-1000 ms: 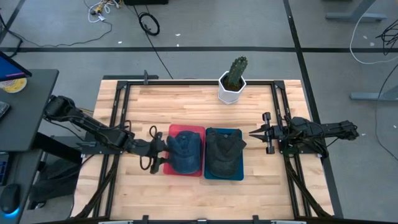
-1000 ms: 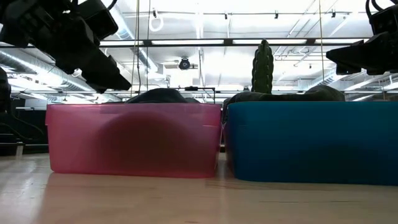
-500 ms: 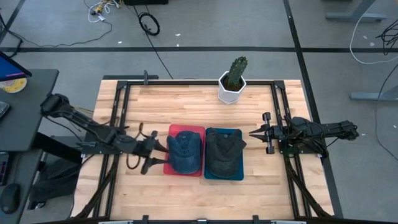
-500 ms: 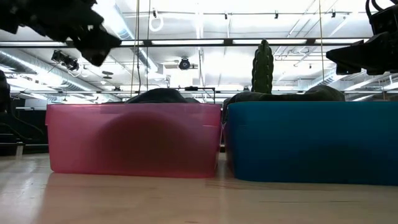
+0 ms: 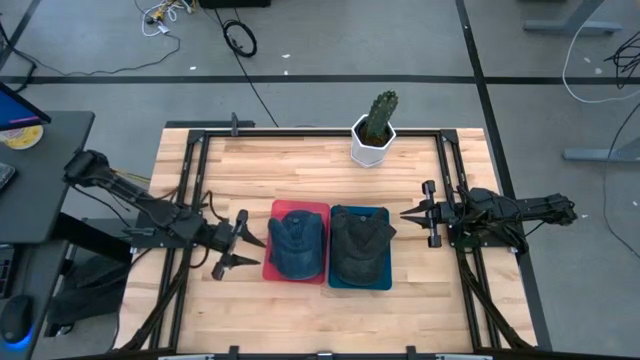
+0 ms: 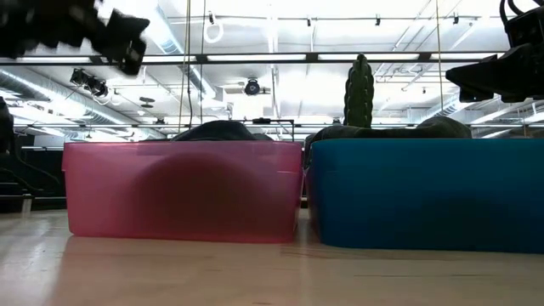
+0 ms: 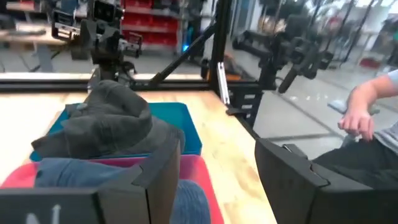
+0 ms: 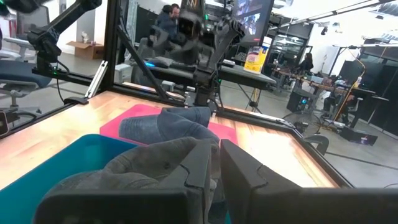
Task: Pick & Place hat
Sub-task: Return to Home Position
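Left fingers [image 7: 298, 186] withdrawn, spread, clear of blue cap [image 5: 297, 245]

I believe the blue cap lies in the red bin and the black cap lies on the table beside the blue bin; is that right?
Not quite: the high view shows the black cap inside the blue bin, not on the table. The blue cap does lie in the red bin.

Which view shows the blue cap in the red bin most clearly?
The high view: the whole blue cap shows from above, inside the red bin. The low view shows only its top over the bin's rim; the left wrist view, a small part; the right wrist view, part behind the black cap.
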Controlling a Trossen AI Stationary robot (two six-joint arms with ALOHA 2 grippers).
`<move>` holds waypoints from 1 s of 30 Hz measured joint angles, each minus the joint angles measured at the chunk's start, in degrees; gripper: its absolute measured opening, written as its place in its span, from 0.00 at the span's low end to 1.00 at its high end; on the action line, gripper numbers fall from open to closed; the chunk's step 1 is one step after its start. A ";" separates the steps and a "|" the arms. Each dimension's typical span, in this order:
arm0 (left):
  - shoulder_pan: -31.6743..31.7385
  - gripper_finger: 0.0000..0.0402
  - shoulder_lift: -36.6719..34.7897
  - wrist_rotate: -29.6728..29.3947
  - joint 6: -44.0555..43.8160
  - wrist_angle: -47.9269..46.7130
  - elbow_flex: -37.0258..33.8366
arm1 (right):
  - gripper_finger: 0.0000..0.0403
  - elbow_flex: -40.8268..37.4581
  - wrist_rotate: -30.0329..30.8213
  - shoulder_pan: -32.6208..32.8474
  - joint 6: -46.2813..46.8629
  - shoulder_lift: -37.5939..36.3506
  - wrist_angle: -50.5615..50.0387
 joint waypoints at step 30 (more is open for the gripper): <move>32.84 0.53 -20.17 24.95 -3.62 -0.64 -16.38 | 0.10 0.00 0.01 -0.02 0.00 -0.01 0.00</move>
